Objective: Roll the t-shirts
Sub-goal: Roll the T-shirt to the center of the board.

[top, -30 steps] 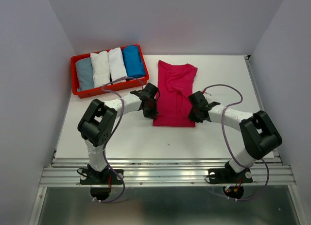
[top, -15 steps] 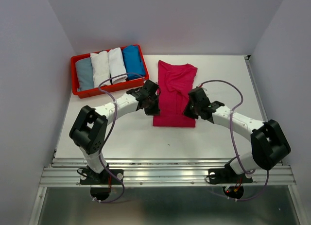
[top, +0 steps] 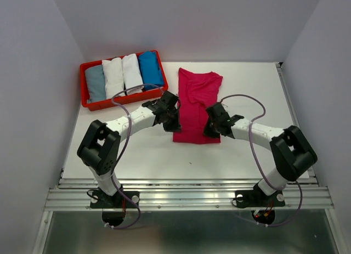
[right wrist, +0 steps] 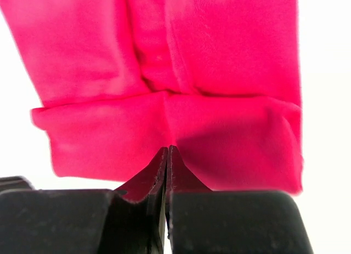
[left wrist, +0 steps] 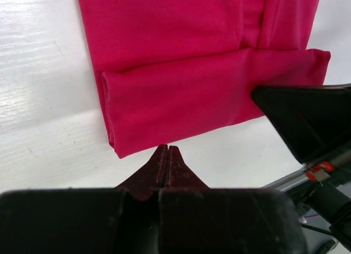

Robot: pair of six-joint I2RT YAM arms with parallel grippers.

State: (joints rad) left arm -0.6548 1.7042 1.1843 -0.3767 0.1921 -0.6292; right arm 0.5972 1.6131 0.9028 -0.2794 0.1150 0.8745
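Observation:
The magenta-pink t-shirt (top: 197,100) lies flat on the table, folded into a long strip, with its near end turned over into a band (left wrist: 208,95). My left gripper (top: 174,122) is shut and empty. In the left wrist view its tips (left wrist: 166,148) sit just off the band's near edge, by the shirt's left corner. My right gripper (top: 211,128) is shut. In the right wrist view its tips (right wrist: 166,148) rest against the band (right wrist: 230,133) at about the middle of its width, with no cloth between the jaws. The right gripper also shows in the left wrist view (left wrist: 307,117).
A red tray (top: 83,84) at the back left holds rolled shirts: a grey-blue one (top: 95,83), two white ones (top: 113,77) (top: 132,72) and a bright blue one (top: 150,69). Grey walls stand on three sides. A metal rail (top: 186,196) runs along the near edge.
My right gripper has moved left onto the shirt's near end. My left arm's elbow has swung out and down while its gripper stayed by the shirt's left corner.

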